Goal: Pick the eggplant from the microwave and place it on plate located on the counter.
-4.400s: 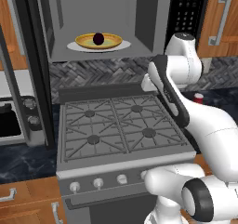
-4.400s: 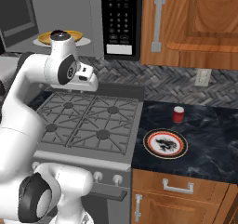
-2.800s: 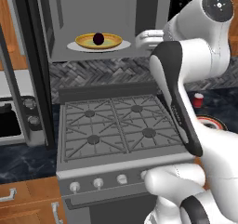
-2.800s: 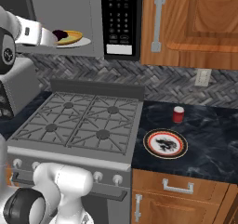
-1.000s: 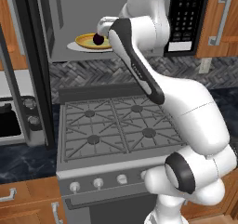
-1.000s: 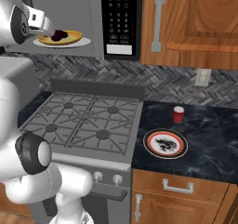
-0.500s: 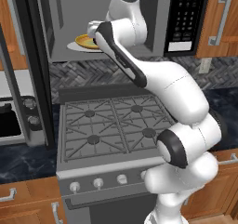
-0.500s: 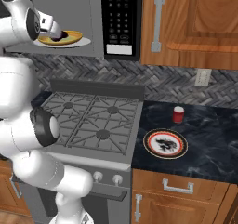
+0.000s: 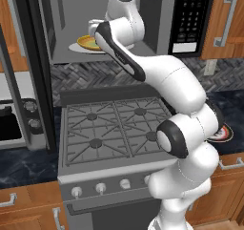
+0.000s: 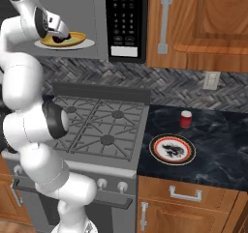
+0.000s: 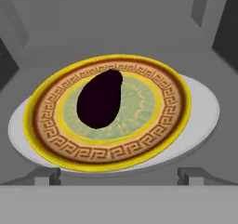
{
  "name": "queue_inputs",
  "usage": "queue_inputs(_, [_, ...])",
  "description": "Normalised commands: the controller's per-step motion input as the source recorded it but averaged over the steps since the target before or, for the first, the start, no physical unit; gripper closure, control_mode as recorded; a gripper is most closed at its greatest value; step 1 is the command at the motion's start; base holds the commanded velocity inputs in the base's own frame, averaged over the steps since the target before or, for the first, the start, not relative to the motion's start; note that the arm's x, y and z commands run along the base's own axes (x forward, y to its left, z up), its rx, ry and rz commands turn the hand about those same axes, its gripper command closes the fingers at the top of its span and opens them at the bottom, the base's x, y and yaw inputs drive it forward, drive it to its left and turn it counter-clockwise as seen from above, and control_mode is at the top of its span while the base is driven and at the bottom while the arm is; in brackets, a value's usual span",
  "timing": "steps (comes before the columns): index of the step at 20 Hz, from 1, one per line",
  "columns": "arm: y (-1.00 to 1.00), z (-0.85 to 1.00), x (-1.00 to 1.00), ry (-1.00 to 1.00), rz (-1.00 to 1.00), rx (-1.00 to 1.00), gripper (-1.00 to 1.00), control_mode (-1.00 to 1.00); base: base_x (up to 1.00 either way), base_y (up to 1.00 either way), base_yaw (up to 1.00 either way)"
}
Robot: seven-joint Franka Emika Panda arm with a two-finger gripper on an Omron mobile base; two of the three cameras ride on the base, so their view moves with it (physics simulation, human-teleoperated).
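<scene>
The eggplant [image 11: 100, 100], a dark, almost black lump, lies on a yellow-orange dish [image 11: 153, 125] that sits on the white turntable disc [image 11: 200, 111] inside the grey microwave [image 10: 94, 5]. My gripper [image 11: 118, 175] is open just short of the dish, its fingertips [image 11: 46, 174] spread wider than the eggplant, which it does not touch. From the right base view the hand hangs right above the eggplant [image 10: 61, 39]. The white plate [image 10: 172, 149] with the red and dark rim lies on the dark counter [image 10: 218, 154] right of the stove.
The microwave's black keypad panel [image 10: 127, 21] stands right of the cavity. The grey gas stove [image 10: 101, 128] lies below it. A small red cup [image 10: 185, 118] stands on the counter behind the plate. Wooden cabinets [image 10: 203, 19] hang above the counter.
The arm has swung left and up from beside the stove and reached into the microwave cavity. The hand has closed in on the dish with the eggplant. The eggplant has not moved.
</scene>
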Motion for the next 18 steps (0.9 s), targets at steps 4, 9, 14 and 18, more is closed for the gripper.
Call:
queue_inputs(4, [0.00, -0.03, 0.35, 0.00, 0.00, 0.00, -1.00, -1.00, 0.00, 0.00, 0.00])
queue_inputs(9, [0.03, -0.22, 0.31, 0.00, 0.00, -0.01, -1.00, -1.00, 0.00, 0.00, 0.00])
queue_inputs(14, [0.11, -0.13, 0.24, 0.00, 0.00, -0.02, -1.00, -1.00, 0.00, 0.00, 0.00])
queue_inputs(18, [0.12, 0.00, 0.28, 0.00, 0.00, 0.00, -1.00, -1.00, 0.00, 0.00, 0.00])
